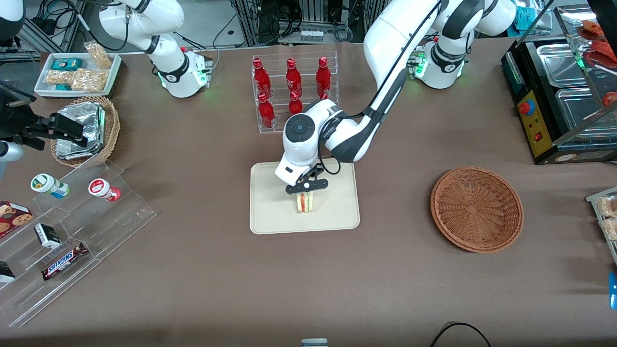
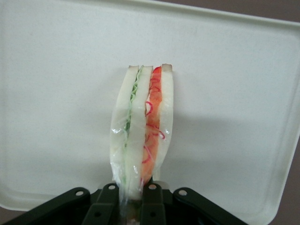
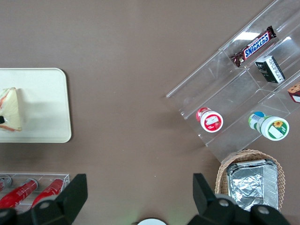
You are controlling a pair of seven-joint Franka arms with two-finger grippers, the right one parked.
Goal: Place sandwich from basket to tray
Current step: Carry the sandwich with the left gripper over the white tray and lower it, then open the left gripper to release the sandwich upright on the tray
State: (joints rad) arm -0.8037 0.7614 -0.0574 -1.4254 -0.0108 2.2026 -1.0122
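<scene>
The gripper pinches the soft, light sandwich by its wrapped tip above the tray — likely squashes easily.

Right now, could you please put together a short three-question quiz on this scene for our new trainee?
1. True or false: the sandwich is inside the brown wicker basket.
2. What does the gripper hold? A) a red bottle B) the sandwich C) a foil pack
3. Fill in: the sandwich is over the cream ____.

Key:
1. False; it is held upright over the tray, and the basket holds nothing.
2. B; the fingers are shut on the wedge's wrapped edge, above the tray's middle.
3. tray
</scene>
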